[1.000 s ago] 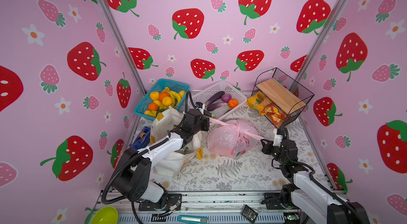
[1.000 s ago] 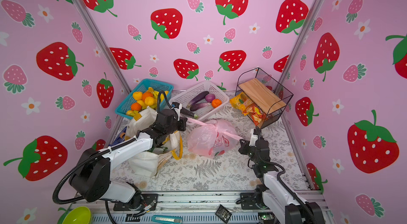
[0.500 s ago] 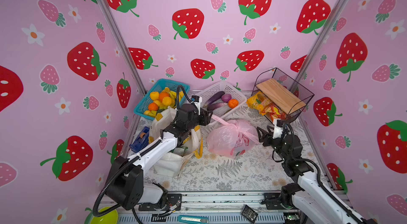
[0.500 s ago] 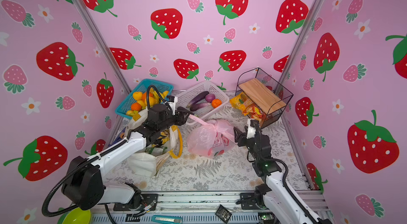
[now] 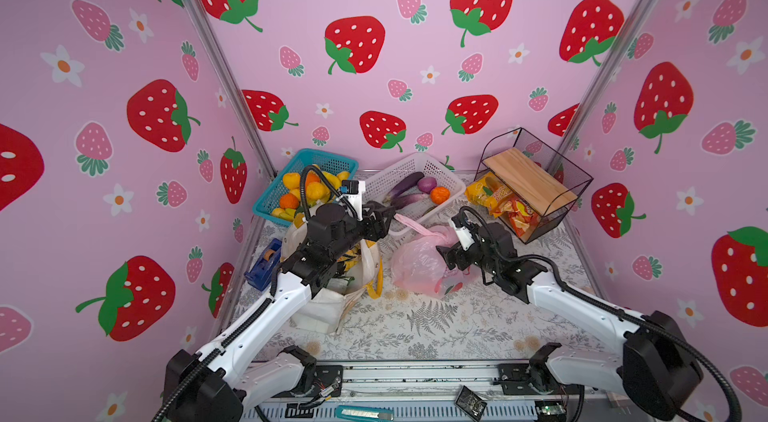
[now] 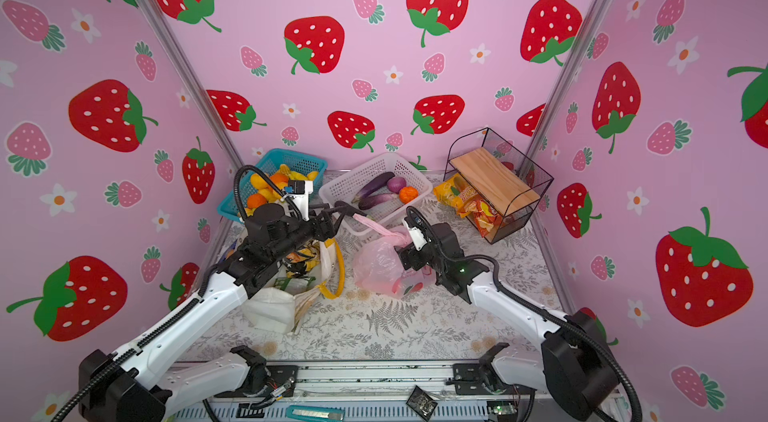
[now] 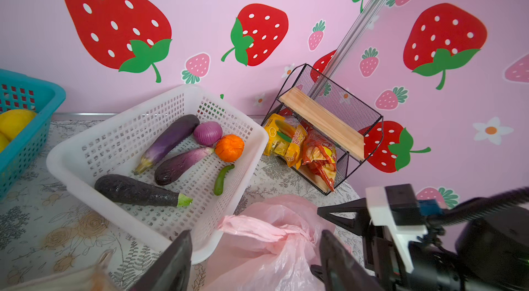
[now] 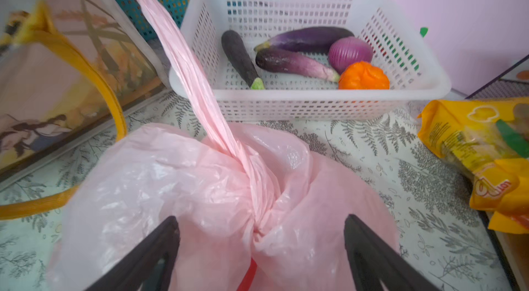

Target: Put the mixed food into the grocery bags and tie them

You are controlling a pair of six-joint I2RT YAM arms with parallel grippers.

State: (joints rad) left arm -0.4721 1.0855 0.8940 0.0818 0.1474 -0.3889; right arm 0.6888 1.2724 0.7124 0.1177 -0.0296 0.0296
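The pink plastic grocery bag (image 5: 415,268) (image 6: 374,270) lies mid-table, its neck twisted into a knot (image 8: 257,203). One handle strip (image 8: 183,60) (image 5: 409,222) stands up toward my left gripper (image 5: 383,216) (image 7: 256,246). That gripper is open, with the strip's end loose between its fingers. My right gripper (image 5: 446,258) (image 8: 262,232) is open astride the knot, gripping nothing. The white tote (image 5: 320,312) (image 6: 270,308) with yellow handles stands under my left arm, packets showing inside. A purple onion (image 7: 207,133), an orange vegetable and eggplants lie in the white basket (image 5: 453,187). Snack packets (image 5: 505,204) sit in the wire rack.
A blue basket (image 5: 328,158) of yellow and orange fruit stands at the back left. The black wire rack with a wooden shelf (image 5: 536,183) is at the back right. A blue tape dispenser (image 5: 264,262) lies by the left wall. Pink walls close three sides.
Both grippers were shut on the pink bag's handles, pulled taut; now both are open and the handles are loose. My right gripper has moved in over the bag.
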